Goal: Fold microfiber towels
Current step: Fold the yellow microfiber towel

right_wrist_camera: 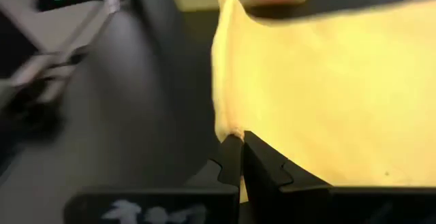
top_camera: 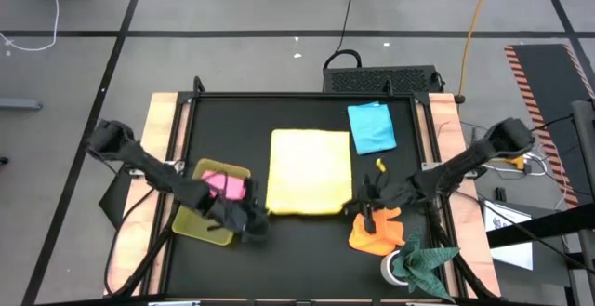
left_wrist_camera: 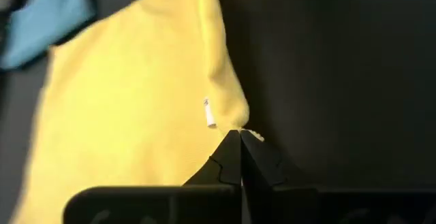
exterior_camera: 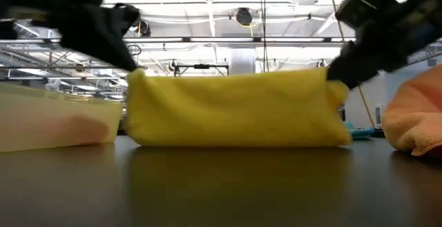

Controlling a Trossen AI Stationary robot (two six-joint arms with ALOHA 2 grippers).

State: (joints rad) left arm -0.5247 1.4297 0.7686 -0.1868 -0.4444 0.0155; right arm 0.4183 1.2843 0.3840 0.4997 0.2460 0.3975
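The yellow towel [top_camera: 310,171] lies mid-table, and in the low view its near edge [exterior_camera: 235,79] stands raised between my two grippers. My left gripper [top_camera: 260,218] is shut at its near left corner, my right gripper [top_camera: 358,204] shut at its near right corner. A pink towel [top_camera: 223,183] lies in the yellow-green tray [top_camera: 200,224] at the left. Near the right gripper an orange towel [top_camera: 376,232] sits bunched on the table. The light blue towel [top_camera: 372,126] lies flat at the far right. My left gripper pinches the yellow towel's near left corner [left_wrist_camera: 235,118] between its fingertips [left_wrist_camera: 231,149], slanting down from the table's left. How many layers it has, I cannot tell. The corner [exterior_camera: 135,75] is held up while the cloth below it rests on the table. My right gripper pinches the yellow towel's near right corner [right_wrist_camera: 228,130] between its fingertips [right_wrist_camera: 255,149], slanting down from the table's right. The corner [exterior_camera: 331,79] is raised off the table, and the edge between the two corners runs almost straight.
A green potted plant stands at the near right corner, beside the orange towel. The black table top [top_camera: 307,250] is framed by wooden side strips [top_camera: 163,129]. Bare black surface shows in front of the yellow towel.
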